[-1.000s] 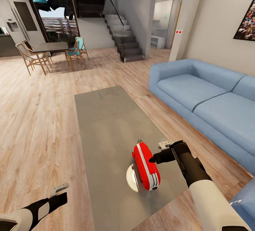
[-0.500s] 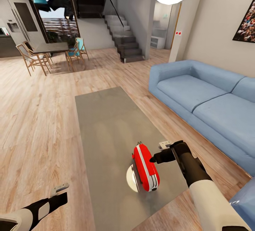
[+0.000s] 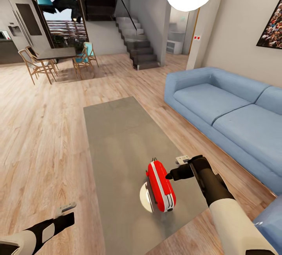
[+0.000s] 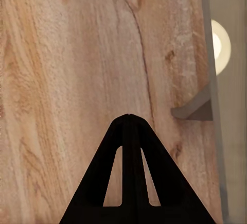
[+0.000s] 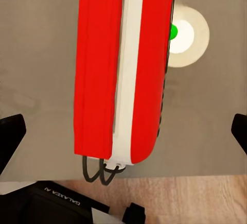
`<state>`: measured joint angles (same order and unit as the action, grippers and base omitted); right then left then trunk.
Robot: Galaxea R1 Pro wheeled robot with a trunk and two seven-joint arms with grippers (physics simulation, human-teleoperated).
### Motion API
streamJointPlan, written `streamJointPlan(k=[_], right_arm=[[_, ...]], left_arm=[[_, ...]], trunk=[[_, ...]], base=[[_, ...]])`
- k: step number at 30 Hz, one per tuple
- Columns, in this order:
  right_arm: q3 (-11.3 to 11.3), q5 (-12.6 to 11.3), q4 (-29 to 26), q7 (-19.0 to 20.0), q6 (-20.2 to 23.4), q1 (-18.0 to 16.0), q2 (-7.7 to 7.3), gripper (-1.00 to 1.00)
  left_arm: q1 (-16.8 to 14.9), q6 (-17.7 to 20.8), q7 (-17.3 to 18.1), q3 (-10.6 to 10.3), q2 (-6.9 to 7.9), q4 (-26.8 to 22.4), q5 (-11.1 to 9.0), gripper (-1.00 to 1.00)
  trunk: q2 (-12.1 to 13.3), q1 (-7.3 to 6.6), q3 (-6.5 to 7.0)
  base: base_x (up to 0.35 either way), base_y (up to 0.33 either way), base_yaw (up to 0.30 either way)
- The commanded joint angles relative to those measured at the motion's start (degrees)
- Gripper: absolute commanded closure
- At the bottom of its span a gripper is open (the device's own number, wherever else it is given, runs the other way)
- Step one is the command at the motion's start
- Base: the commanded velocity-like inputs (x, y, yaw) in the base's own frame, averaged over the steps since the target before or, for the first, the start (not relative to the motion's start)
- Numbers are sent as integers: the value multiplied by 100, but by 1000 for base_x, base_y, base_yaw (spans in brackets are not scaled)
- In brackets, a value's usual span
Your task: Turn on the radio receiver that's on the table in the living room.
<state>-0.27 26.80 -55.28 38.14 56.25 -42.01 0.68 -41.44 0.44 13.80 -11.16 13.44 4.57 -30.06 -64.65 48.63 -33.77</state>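
While radio receiver (image 3: 161, 185) sits on table (image 3: 117, 137), right end effector (image 3: 169, 176) beside it, wide open, empty.

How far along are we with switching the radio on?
Done: the robot stands at the table in the living room, with the radio within reach. In hand: the right gripper sits open beside the radio; from the right wrist camera its fingers flank the red body. The left gripper is shut over the floor. Left: nothing; a green marker on the radio's side shows that it is on.
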Motion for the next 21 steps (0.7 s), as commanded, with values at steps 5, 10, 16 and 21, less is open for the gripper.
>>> streamJointPlan(k=[5, 10, 16, 21], right_arm=[[0, 0, 0, 0, 0, 0, 0, -100], [1, -4, 0, 0, 0, 0, -1, -100], [2, -8, 0, 0, 0, 0, -1, -100], [17, -8, 0, 0, 0, 0, 0, -100]], left_arm=[[2, 0, 0, 0, 0, 0, 0, 100], [2, 0, 0, 0, 0, 0, 0, 100], [-1, 0, 0, 0, 0, 0, 0, 100], [2, 0, 0, 0, 0, 0, -3, 100]], trunk=[[202, -110, 90], [403, -220, 180], [643, -352, 288], [844, -462, 378]], base=[[0, 0, 0], [0, 0, 0], [0, 0, 0], [-133, 0, 0]])
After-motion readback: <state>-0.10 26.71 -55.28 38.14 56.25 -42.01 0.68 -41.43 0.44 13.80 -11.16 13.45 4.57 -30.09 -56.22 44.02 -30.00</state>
